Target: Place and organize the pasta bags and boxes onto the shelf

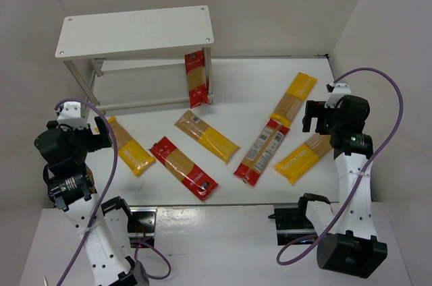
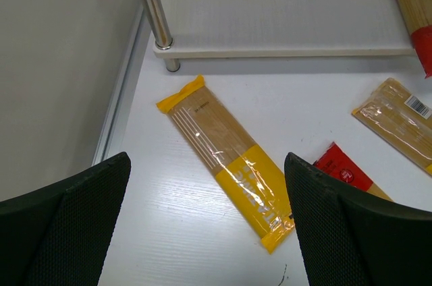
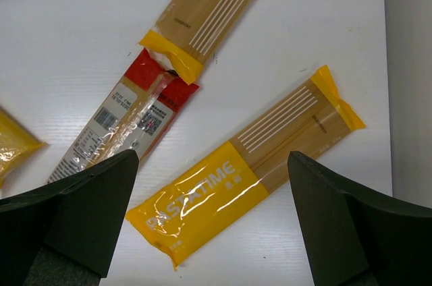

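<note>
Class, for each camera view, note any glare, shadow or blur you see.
Top external: even light, soft shadow beneath the shelf. Left wrist: white glare streaks on the leftmost yellow pack. Right wrist: sheen on the rightmost yellow pack, its print sharp.

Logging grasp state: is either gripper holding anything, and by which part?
Nothing is held: the left gripper and the right gripper are both open and empty.

The left arm (image 1: 94, 232) and right arm (image 1: 354, 191) rise upright from their bases, the left hand (image 2: 208, 164) and right hand (image 3: 212, 158) angled downward, each empty, fingers spread wide.
</note>
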You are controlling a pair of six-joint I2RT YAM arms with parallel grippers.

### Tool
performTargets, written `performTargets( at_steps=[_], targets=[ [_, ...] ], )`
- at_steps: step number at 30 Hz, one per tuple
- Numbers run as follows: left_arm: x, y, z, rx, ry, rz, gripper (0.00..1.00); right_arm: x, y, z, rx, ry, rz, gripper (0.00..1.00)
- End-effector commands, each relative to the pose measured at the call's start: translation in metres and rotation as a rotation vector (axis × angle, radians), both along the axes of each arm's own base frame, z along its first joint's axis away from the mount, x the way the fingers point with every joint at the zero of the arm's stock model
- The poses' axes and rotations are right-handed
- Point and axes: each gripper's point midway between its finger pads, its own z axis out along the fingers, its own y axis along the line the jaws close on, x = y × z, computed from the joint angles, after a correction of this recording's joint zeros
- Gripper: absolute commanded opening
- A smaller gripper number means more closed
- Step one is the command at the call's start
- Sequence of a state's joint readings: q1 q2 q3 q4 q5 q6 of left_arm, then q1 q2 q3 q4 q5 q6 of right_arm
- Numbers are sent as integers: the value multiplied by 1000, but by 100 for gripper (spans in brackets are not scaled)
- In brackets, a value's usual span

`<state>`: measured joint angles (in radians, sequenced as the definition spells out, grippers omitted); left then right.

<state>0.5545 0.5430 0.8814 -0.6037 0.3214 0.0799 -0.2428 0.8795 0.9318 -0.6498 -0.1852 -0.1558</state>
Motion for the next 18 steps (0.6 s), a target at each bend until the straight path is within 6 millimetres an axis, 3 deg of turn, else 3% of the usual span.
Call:
performTargets(
  at_steps=[1,18],
  targets=[
    [-1,-3,15,37,-44,-25,100,5,-1,10,-13,-46,14,100],
    [-2,-4,17,42,-52,-25,100,5,-1,10,-13,-46,14,100]
  ],
)
